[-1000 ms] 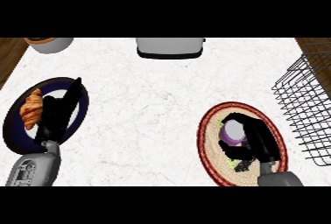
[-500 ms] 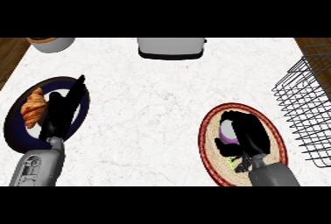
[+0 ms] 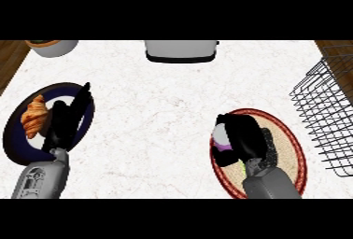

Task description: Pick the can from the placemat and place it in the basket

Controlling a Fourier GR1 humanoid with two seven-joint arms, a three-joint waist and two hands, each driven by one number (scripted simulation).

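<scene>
The black right hand curls round the white-and-purple can on the round, red-rimmed woven placemat, near the black wire basket, while the straight-fingered left hand lies over a dark blue plate.

A white marbled bench fills the view. At its left lies a dark round plate with a golden croissant on its left part. At the far edge stands a grey toaster. A pale pot sits at the far left corner.
</scene>
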